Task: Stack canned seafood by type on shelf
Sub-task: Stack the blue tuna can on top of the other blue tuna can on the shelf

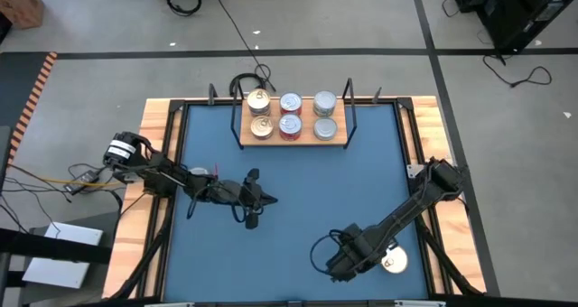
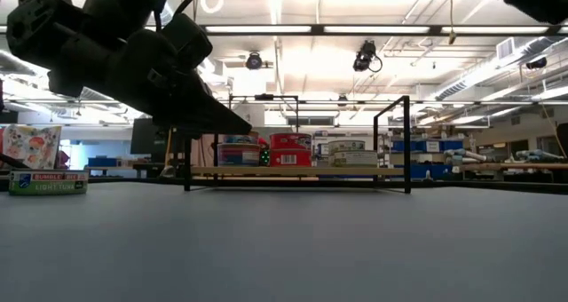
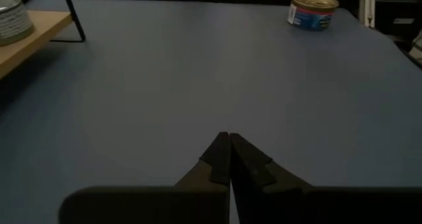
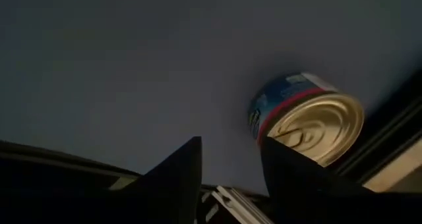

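Observation:
The shelf (image 1: pixel 293 137), a light-wood board with black wire ends, stands at the table's far middle. It carries the canned seafood in three columns: gold-lidded (image 1: pixel 260 100), red-sided (image 1: pixel 290 103) and plain silver (image 1: pixel 325 103). One more gold-lidded tin (image 1: pixel 395 261) with a blue and red side rests on its base in the near right corner. My right gripper (image 4: pixel 231 159) is open just to the left of that tin (image 4: pixel 306 118), which lies beyond and beside one finger. My left gripper (image 3: pixel 229 141) is shut and hovers over the table's left middle (image 1: pixel 269 197).
Bare blue table top (image 1: pixel 298 185) spreads between the shelf and both grippers. A wooden rim (image 1: pixel 153 126) frames the table. In the low view a small tuna tin (image 2: pixel 49 182) shows at the left and the shelf (image 2: pixel 297 171) in the middle.

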